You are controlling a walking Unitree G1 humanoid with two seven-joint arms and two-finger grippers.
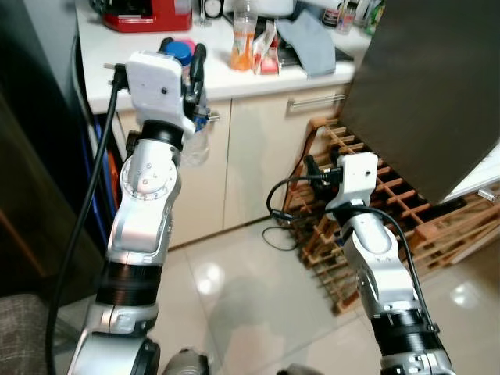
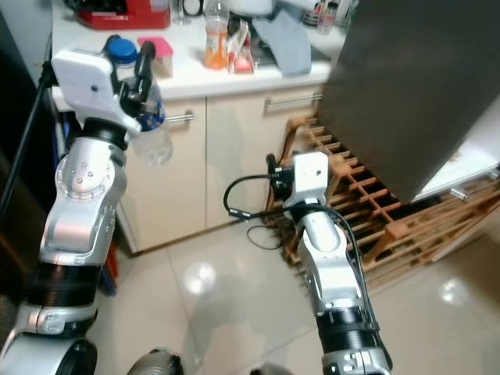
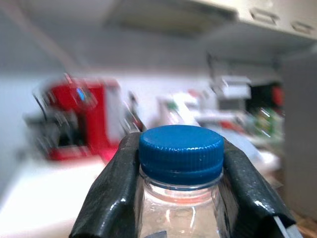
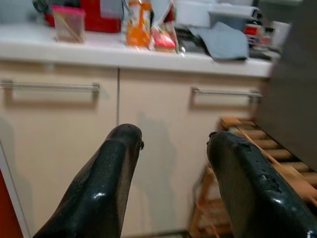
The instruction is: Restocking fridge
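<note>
My left gripper [image 1: 189, 69] is raised in front of the counter's edge and shut on the neck of a clear water bottle [image 2: 154, 134] with a blue cap [image 3: 181, 153]. The bottle hangs upright below the fingers [image 3: 113, 193], in front of a cream cabinet door. My right gripper [image 4: 173, 136] is lower and to the right, near the wooden rack; it is open with nothing between its fingers [image 4: 106, 188]. A dark fridge door [image 1: 430, 86] stands open at the upper right.
The white counter [image 1: 101, 55] holds a red coffee machine [image 1: 148, 14], an orange drink bottle [image 1: 244, 39], snack packs and a grey cloth [image 1: 308, 35]. A wooden wine rack [image 1: 391, 211] sits on the floor at right. A black cable [image 1: 281, 234] lies on the tiles.
</note>
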